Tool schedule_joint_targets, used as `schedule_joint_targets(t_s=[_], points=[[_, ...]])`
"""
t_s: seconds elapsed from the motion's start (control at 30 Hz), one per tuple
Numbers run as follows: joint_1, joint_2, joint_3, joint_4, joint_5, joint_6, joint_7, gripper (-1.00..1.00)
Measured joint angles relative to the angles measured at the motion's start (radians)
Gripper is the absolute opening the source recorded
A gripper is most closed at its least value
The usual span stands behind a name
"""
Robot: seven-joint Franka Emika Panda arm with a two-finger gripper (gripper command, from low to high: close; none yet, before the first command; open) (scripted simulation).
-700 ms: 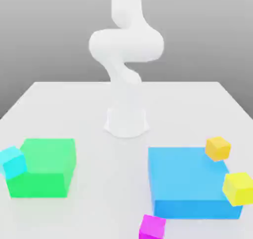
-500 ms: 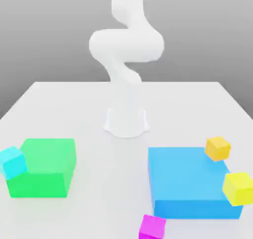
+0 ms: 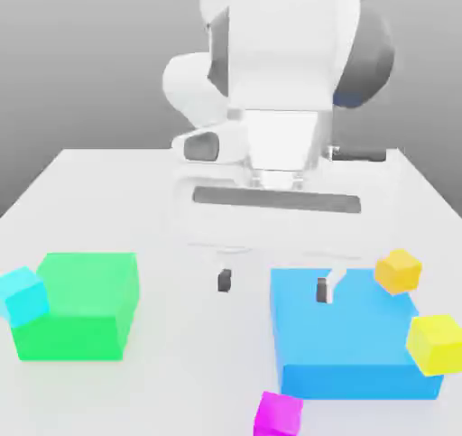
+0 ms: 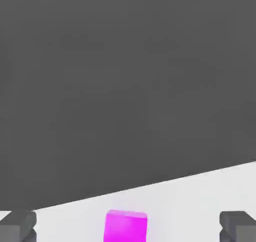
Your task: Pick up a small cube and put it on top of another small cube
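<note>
Exterior view: magenta cube (image 3: 278, 415) at 6 o'clock, cyan cube (image 3: 24, 297) at 8.
Magenta cube: bright, plain, flat-faced, cut off by the frame edge.
Gripper (image 3: 273, 285): one, open, nothing held.
Cubes: four; one magenta, one cyan, one orange (image 3: 398, 272), one yellow (image 3: 437, 344).
Blocks: two; one green (image 3: 81, 308) at 8 o'clock, one blue (image 3: 347, 326) between 4 and 5.

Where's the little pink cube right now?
In the exterior view, the pink cube sits at the bottom edge, slightly right of centre, just in front of the big blue block's left corner.
</note>
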Motion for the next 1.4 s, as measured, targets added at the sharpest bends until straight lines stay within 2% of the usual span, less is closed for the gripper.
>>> schedule_joint_targets(t_s=[0.2, 0.33, 0.37, 0.6, 0.77, 0.97, 1.13, 1.27, 1.3, 1.4], points=[[0.026, 0.217, -0.007, -0.016, -0.009, 0.082, 0.083, 0.00], [0.049, 0.362, -0.033, 0.006, -0.035, 0.187, 0.112, 0.00], [0.055, 0.392, -0.040, 0.011, -0.040, 0.210, 0.116, -1.00], [0.055, 0.396, -0.040, 0.012, -0.042, 0.214, 0.118, -1.00], [0.025, 0.239, -0.023, -0.019, -0.007, 0.088, 0.088, -1.00], [-0.134, 0.062, -0.164, -0.055, 0.011, -0.051, 0.019, -1.00], [-0.430, -0.125, -0.315, -0.078, 0.035, -0.212, -0.071, -1.00], [-0.447, -0.062, -0.340, -0.113, 0.074, -0.116, -0.120, -1.00], [-0.451, -0.047, -0.336, -0.119, 0.079, -0.096, -0.124, 1.00], [-0.463, -0.047, -0.336, -0.119, 0.079, -0.096, -0.124, 1.00]])
